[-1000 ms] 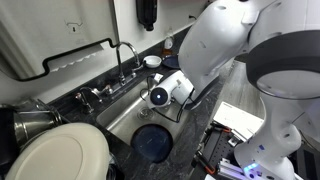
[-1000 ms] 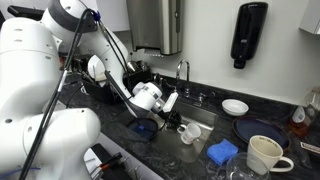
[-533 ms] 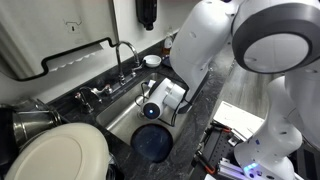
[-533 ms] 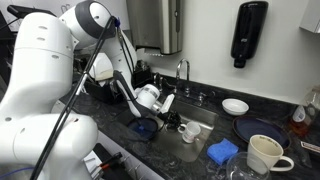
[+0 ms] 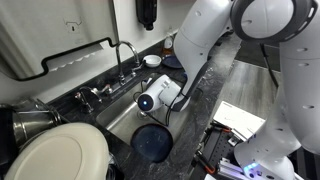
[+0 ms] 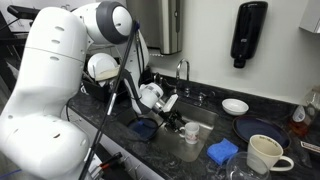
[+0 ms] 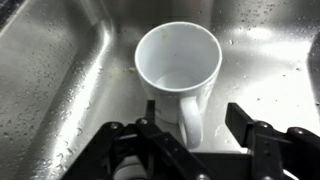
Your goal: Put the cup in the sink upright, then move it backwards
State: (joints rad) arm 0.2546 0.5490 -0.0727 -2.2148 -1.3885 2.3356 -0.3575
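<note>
In the wrist view a white cup (image 7: 178, 68) stands upright on the wet steel floor of the sink (image 7: 60, 70), mouth up and empty. Its handle points toward my gripper (image 7: 195, 118). The jaws stand open on either side of the handle, with a gap on each side and nothing gripped. In an exterior view the gripper (image 6: 172, 112) reaches down into the sink basin, and a small white shape there looks like the cup (image 6: 189, 131). In the exterior view from the opposite side the gripper body (image 5: 158, 96) hides the cup.
A faucet (image 5: 124, 55) stands behind the sink (image 5: 118, 116). A dark blue plate (image 5: 152, 143) lies at the basin's front edge. A large white plate (image 5: 60, 156) and a metal pot (image 5: 30, 120) sit beside it. A big mug (image 6: 263, 155), blue sponge (image 6: 222, 151) and white bowl (image 6: 236, 106) occupy the counter.
The jaws have opened and let go of the cup's handle. The arm has shifted a little along the sink, and its upper links have swung.
</note>
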